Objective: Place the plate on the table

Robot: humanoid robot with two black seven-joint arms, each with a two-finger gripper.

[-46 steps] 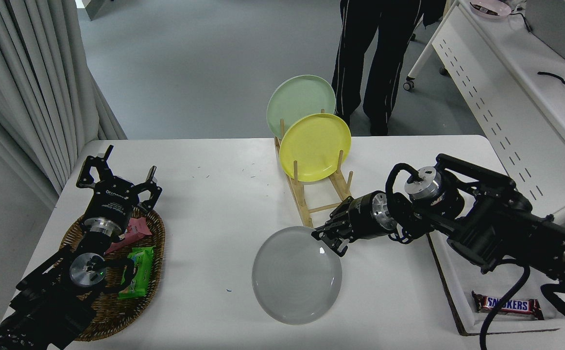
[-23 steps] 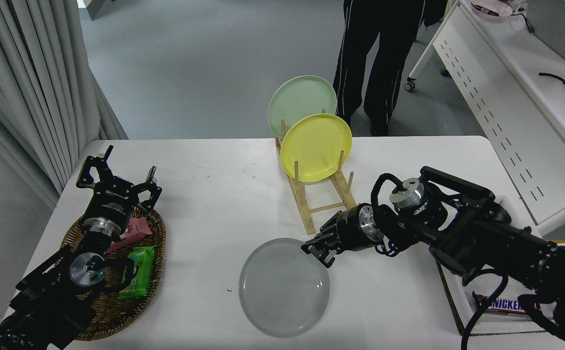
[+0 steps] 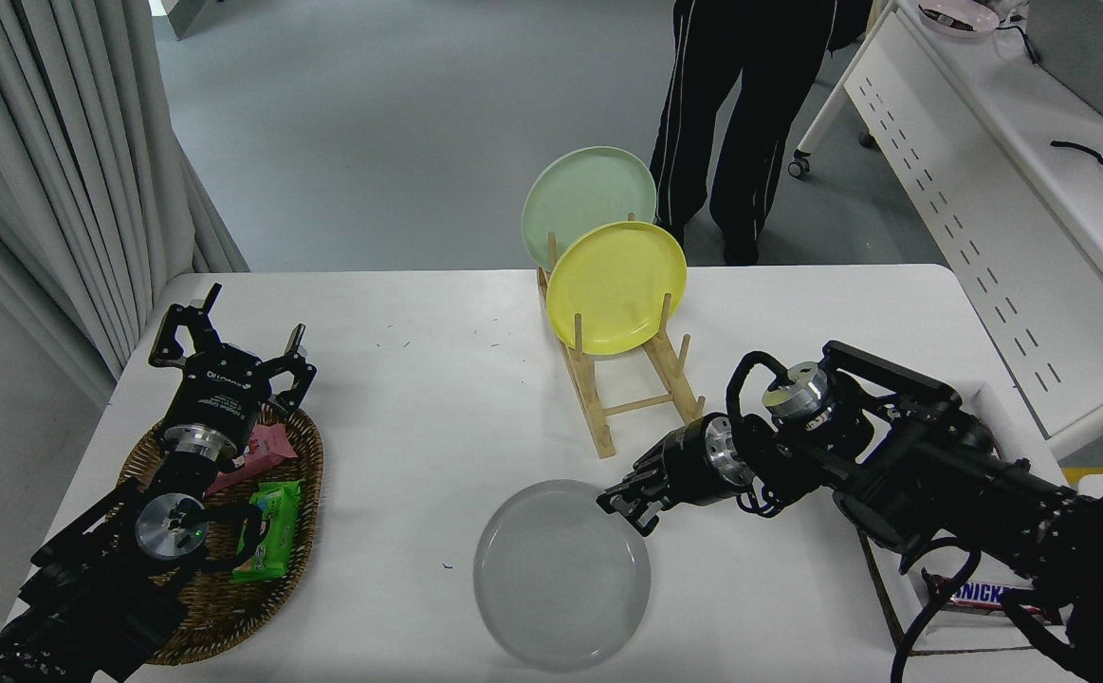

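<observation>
Lowered since before, the plate (image 3: 560,579) (near rim visible) stays pinched by the right end effector (image 3: 629,503).

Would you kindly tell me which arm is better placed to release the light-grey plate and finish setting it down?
The right. Its end effector is at the round light-grey plate rim, low over the white table. The left end effector is parked open above the wicker basket, far from the plate.
</observation>
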